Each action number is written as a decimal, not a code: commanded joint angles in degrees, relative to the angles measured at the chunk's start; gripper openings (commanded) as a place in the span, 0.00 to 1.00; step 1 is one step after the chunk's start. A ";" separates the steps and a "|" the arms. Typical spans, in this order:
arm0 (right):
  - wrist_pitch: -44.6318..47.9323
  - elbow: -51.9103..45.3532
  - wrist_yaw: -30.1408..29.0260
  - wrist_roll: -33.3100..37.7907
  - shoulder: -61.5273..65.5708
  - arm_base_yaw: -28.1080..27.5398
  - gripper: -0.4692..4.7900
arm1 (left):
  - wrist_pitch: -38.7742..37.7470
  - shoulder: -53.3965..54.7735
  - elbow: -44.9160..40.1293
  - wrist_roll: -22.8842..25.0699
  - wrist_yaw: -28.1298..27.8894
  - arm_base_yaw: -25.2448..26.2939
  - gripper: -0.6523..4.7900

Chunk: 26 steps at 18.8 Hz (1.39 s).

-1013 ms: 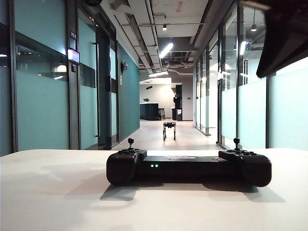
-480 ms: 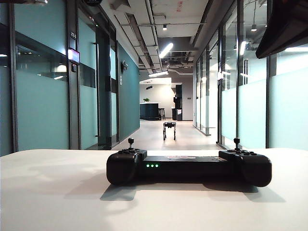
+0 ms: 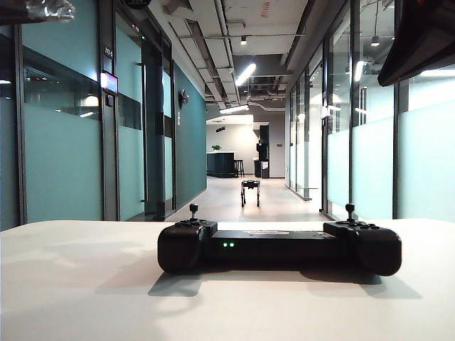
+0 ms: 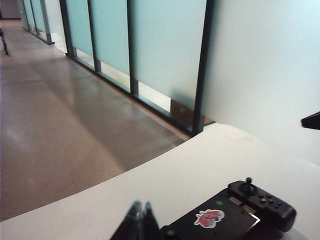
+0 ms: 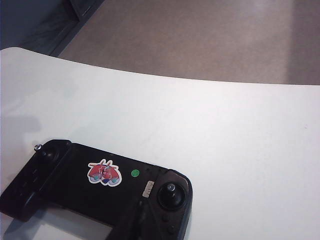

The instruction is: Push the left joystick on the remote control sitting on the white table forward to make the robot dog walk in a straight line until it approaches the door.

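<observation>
The black remote control (image 3: 277,249) lies on the white table (image 3: 71,284), green dots lit on its middle bar. Its left joystick (image 3: 193,209) stands upright and untouched; in the right wrist view the same left joystick (image 5: 38,148) is at the controller's far end. The robot dog (image 3: 250,190) stands far down the corridor. My left gripper (image 4: 141,207) is shut and empty, hovering by the remote control's (image 4: 235,215) left end. My right gripper (image 5: 141,204) is shut and empty over the remote control (image 5: 100,185), beside the right-hand stick (image 5: 171,189).
Glass walls line both sides of the corridor (image 3: 234,202). A dark part of the right arm (image 3: 423,42) hangs at the upper right, and a bit of the left arm (image 3: 43,8) shows in the top left corner. The table's rounded far edge (image 5: 150,75) drops to the floor.
The right arm's dark shape has risen at the upper right. A bit of the left arm has appeared in the top left corner. The controller, its sticks and the robot dog have not moved.
</observation>
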 commanded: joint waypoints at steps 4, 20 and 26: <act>0.90 0.28 0.11 -0.22 -0.22 -0.02 0.08 | -4.46 -6.86 0.00 0.98 -3.52 3.56 0.11; 0.81 0.28 0.11 -0.20 -0.22 -0.02 0.08 | -7.45 -27.85 -12.04 0.94 -3.89 25.29 0.11; 0.70 0.28 0.11 -0.22 -0.24 -0.02 0.08 | -3.43 -27.65 -16.46 1.03 -4.20 29.00 0.11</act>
